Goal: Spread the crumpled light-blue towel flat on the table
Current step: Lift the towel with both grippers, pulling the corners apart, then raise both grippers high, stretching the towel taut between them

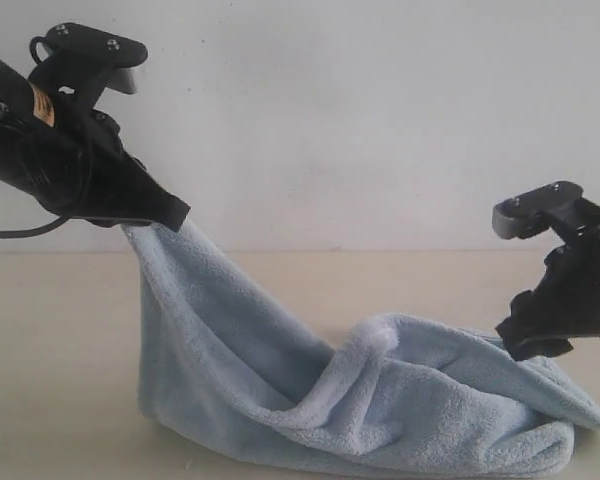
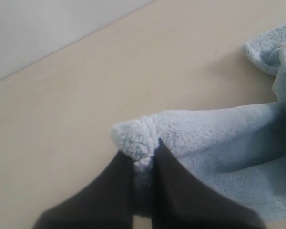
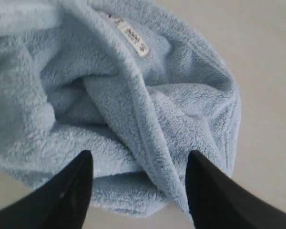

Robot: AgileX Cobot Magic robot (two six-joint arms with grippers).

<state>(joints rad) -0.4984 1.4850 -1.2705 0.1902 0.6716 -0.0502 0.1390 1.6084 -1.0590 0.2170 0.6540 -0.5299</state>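
The light-blue towel [image 1: 380, 400] lies bunched on the beige table [image 1: 50, 340], with one corner pulled up to the left. My left gripper [image 1: 175, 215] is shut on that raised corner; in the left wrist view the fluffy towel corner [image 2: 136, 140] bulges out between the two dark fingers [image 2: 176, 186] of the gripper [image 2: 144, 162]. My right gripper [image 1: 535, 345] hovers open just above the towel's right end. In the right wrist view its gripper [image 3: 139, 164] straddles a folded hem [image 3: 152, 138] without pinching it, and the white label [image 3: 133, 39] shows further along the cloth.
A white-grey wall [image 1: 360, 120] stands behind the table. A dark cable [image 1: 20, 232] hangs from the left arm. Bare table surface [image 2: 86, 95] stretches on the left of the towel and behind it.
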